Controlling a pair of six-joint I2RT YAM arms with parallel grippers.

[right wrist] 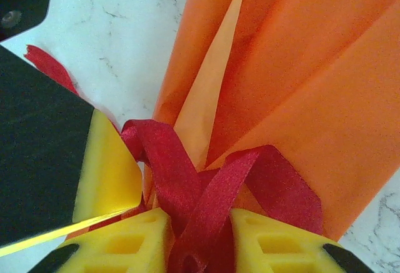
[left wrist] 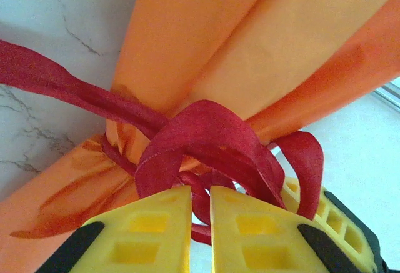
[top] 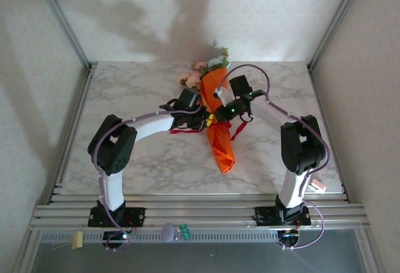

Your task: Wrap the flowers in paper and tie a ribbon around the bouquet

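Orange-wrapped bouquet lies flat, red ribbon knotted midway.

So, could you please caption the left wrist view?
The left jaws are at the red ribbon looped around the orange paper.

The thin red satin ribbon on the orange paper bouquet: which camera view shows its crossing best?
The left wrist view: the thin red satin ribbon loops across the slim orange paper bouquet, large and central. In the right wrist view its crossing sits partly between yellow fingers. The top external view shows small red ends beside the bouquet.
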